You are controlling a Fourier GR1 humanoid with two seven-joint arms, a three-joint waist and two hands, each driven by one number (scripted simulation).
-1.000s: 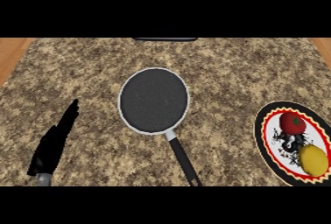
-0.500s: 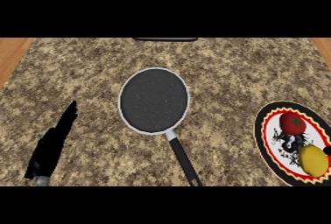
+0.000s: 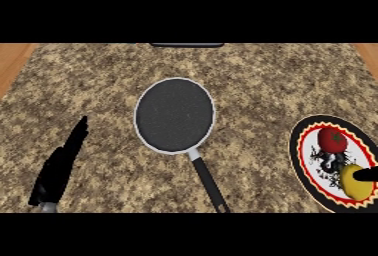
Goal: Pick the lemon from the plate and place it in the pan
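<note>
A yellow lemon (image 3: 354,183) lies on the near part of a round plate (image 3: 306,165) with a red, black and yellow rim, at the right edge of the counter. The plate's centre bears a black picture. A dark pan (image 3: 175,115) with a pale rim lies in the middle, nothing in it, its black handle (image 3: 209,185) pointing toward me. A black tip of my right hand (image 3: 367,174) enters from the right edge, right over the lemon. My left hand (image 3: 63,162) rests at the lower left, fingers straight.
The counter top (image 3: 258,80) is speckled brown stone. Wooden strips show at the far left and right corners. A dark object (image 3: 187,45) sits at the counter's far edge.
A black tip of my right hand has come into view at the right edge, over the lemon. The left hand has barely shifted.
</note>
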